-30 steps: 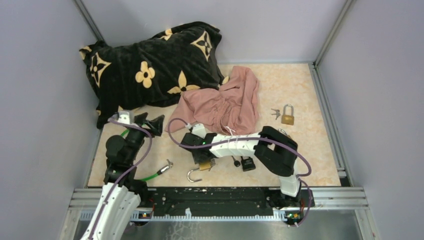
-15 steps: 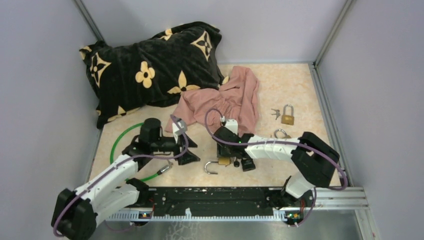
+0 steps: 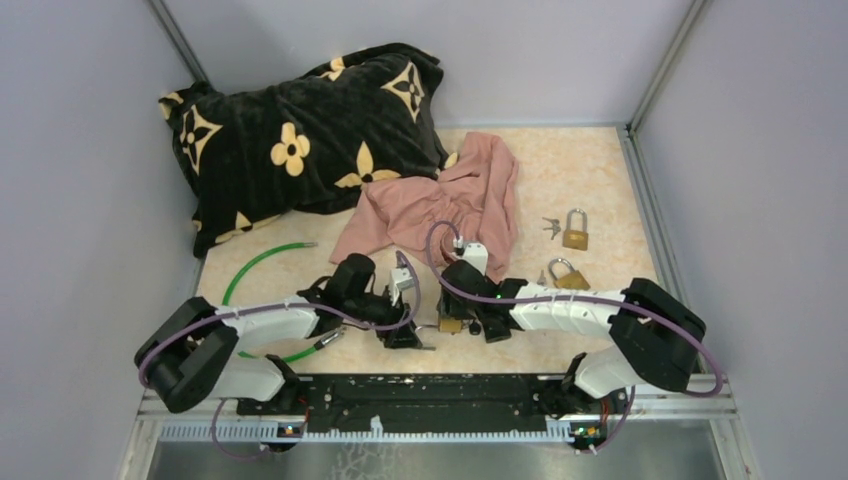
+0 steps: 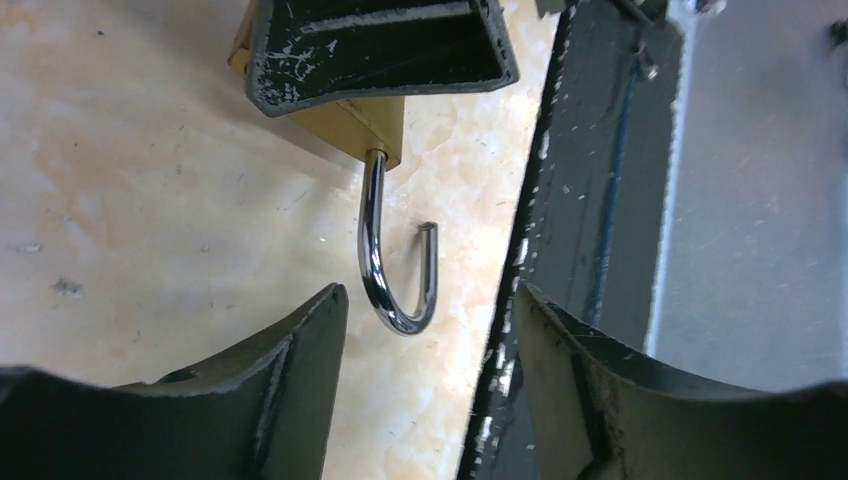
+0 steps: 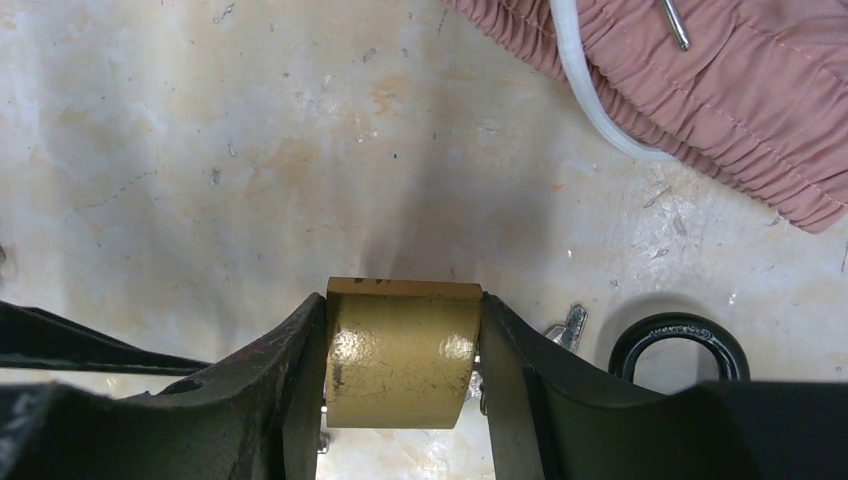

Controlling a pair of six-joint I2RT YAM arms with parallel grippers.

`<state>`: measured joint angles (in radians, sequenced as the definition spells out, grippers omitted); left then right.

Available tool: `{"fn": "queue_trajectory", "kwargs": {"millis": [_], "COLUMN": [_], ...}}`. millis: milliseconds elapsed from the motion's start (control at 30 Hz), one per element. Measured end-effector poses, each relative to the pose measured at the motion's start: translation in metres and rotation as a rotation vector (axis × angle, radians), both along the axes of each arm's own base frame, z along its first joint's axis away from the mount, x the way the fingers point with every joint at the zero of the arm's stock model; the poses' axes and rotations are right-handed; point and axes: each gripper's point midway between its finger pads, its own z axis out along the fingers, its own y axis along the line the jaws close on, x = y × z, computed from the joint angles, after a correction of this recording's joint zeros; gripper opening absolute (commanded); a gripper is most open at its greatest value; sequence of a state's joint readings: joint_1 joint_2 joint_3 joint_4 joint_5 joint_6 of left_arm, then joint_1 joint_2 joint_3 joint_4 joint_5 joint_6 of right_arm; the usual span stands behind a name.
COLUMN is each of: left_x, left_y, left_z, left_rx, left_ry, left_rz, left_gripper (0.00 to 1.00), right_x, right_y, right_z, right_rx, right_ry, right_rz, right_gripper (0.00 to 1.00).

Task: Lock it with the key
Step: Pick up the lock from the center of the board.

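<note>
A brass padlock (image 5: 400, 355) with its chrome shackle (image 4: 392, 262) swung open lies on the table near the front edge. My right gripper (image 5: 403, 300) is shut on the padlock's body; in the top view this gripper (image 3: 452, 322) is at front centre. My left gripper (image 4: 430, 300) is open, and the shackle's curve lies just ahead of the gap between its fingers, untouched. In the top view the left gripper (image 3: 405, 335) is just left of the padlock (image 3: 447, 324). A small metal key (image 5: 566, 325) and a black ring (image 5: 680, 345) lie right of the lock.
A pink cloth (image 3: 445, 205) and a black flowered pillow (image 3: 300, 130) lie behind. Two more brass padlocks (image 3: 575, 232) (image 3: 567, 274) and loose keys (image 3: 550, 226) lie at the right. A green cable lock (image 3: 258, 268) lies at the left. The black front rail (image 4: 590, 200) runs close by.
My left arm has swung from the left side to front centre, bringing its open gripper up to the shackle. My right gripper has dragged the padlock to the right.
</note>
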<state>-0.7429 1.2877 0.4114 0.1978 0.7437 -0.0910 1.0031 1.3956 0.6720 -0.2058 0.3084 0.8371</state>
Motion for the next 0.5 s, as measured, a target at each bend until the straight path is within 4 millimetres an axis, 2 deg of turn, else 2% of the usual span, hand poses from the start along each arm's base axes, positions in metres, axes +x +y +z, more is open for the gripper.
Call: {"fn": "queue_trajectory", "kwargs": {"millis": [133, 167, 233, 300, 333, 433, 467, 500], "left_x": [-0.004, -0.005, -0.004, 0.0, 0.002, 0.005, 0.005, 0.005], "left_y": [-0.007, -0.008, -0.011, -0.013, -0.013, -0.017, -0.017, -0.017], "left_z": [-0.015, -0.019, -0.023, -0.026, -0.026, -0.022, -0.022, -0.021], "left_rx": [0.032, 0.04, 0.049, 0.056, 0.058, 0.043, 0.04, 0.038], "left_ry": [-0.029, -0.04, -0.059, -0.088, -0.09, -0.109, -0.112, -0.115], "left_rz": [-0.026, -0.033, -0.036, -0.026, -0.017, -0.01, -0.011, -0.012], "left_gripper": [0.47, 0.41, 0.26, 0.04, 0.0, 0.0, 0.0, 0.0], "right_x": [0.0, 0.0, 0.0, -0.001, -0.002, -0.001, -0.001, -0.001], "right_y": [0.0, 0.001, 0.002, 0.003, 0.003, 0.002, 0.003, 0.003], "right_z": [0.003, 0.004, 0.006, 0.007, 0.007, 0.008, 0.009, 0.01], "right_rx": [0.012, 0.017, 0.023, 0.028, 0.028, 0.035, 0.038, 0.04], "right_ry": [-0.006, -0.008, -0.009, -0.006, -0.003, -0.006, -0.01, -0.014], "right_rz": [0.0, 0.001, 0.003, 0.01, 0.014, 0.015, 0.02, 0.028], "right_gripper": [0.0, 0.0, 0.0, 0.0, 0.0, 0.0, 0.05, 0.22]}}
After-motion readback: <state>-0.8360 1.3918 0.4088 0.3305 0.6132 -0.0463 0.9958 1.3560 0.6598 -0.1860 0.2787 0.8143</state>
